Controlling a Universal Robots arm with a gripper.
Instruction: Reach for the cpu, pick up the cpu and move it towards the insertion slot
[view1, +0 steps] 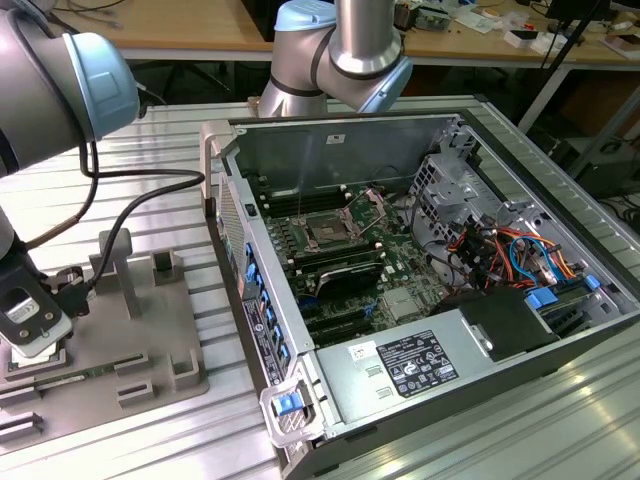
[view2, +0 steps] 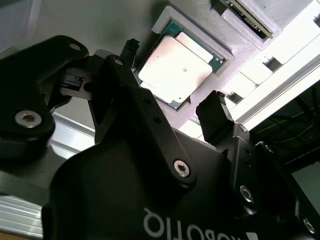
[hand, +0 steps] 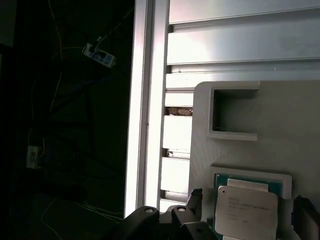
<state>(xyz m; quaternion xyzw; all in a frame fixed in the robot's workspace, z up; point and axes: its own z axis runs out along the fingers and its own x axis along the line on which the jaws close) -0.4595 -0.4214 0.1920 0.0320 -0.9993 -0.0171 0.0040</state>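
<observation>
In the second wrist view the cpu (view2: 176, 70) lies flat in a recess of the grey tray (view2: 200, 22). The gripper (view2: 173, 80) hangs over it, with its fingers (view2: 215, 117) apart on both sides. In the exterior view the insertion slot (view1: 328, 232) is at 2 o'clock from the gripper, well apart.

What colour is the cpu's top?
The cpu top is silvery-white, green-edged; best in the second wrist view.
</observation>
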